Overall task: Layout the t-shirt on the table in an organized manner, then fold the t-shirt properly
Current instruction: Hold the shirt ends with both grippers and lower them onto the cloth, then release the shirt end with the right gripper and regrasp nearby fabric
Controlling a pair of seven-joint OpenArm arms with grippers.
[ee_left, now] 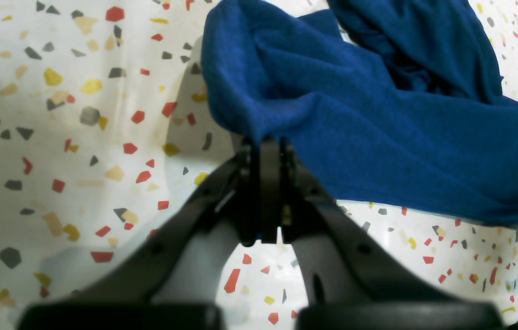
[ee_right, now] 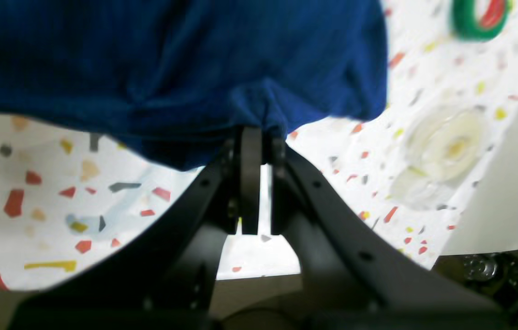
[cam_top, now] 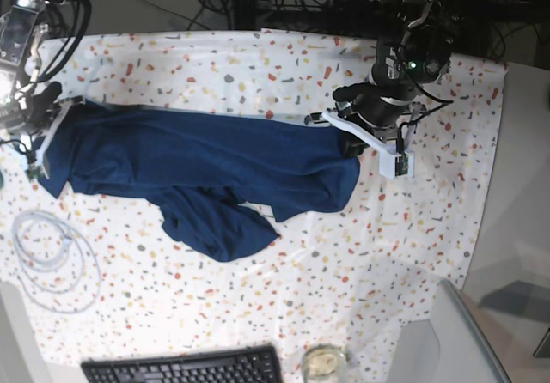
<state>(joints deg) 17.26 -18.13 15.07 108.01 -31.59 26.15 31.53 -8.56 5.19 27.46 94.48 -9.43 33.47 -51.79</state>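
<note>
T-shirt [cam_top: 206, 164] stretched across the counter [cam_top: 284, 65], lower part bunched toward the front. Left hand [ee_left: 268, 144] clamped on one end, right hand [ee_right: 256, 133] pinching the other.

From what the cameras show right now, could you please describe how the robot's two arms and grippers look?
Both are dark. The left gripper and right gripper each have matte black curved fingers with small round holes, narrowing to flat tips. From the base view, each arm carries a white bracket at the wrist; the left arm shows a small green light and black cables.
</note>
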